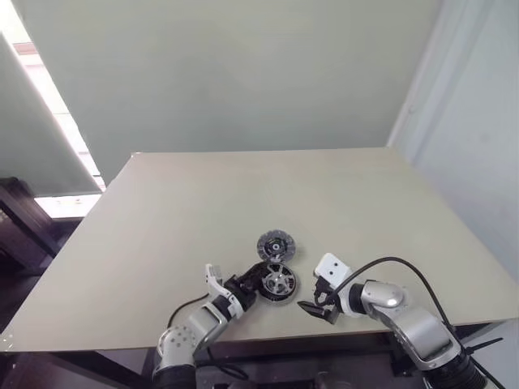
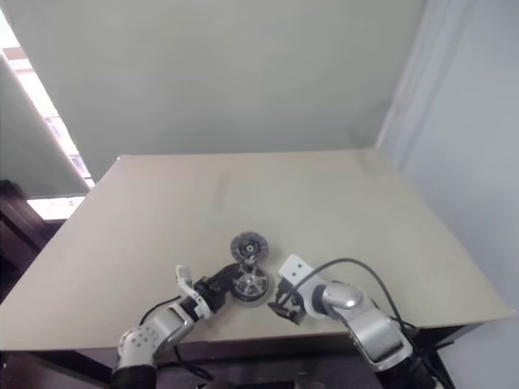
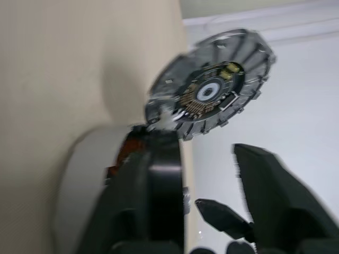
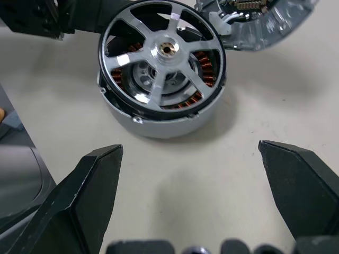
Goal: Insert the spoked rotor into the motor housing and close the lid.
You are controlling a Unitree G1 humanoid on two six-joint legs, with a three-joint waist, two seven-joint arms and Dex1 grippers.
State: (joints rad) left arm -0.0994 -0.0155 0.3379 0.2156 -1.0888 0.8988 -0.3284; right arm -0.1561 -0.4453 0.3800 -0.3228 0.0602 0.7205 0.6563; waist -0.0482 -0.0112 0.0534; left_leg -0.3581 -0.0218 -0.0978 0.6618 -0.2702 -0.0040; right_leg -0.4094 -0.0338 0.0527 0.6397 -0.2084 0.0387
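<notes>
Near the desk's (image 1: pixel 162 211) front edge, the rotor (image 4: pixel 161 58) sits in the housing (image 4: pixel 159 119), spokes facing up, axis vertical. Just behind it the lid (image 1: pixel 275 244) is tilted up off the desk. The left pincer (image 1: pixel 258 285) touches the housing's left side, fingers apart. The right pincer (image 1: pixel 318 301) hangs just right of it, jaws wide, empty. A pale wall backs the beige desk.
</notes>
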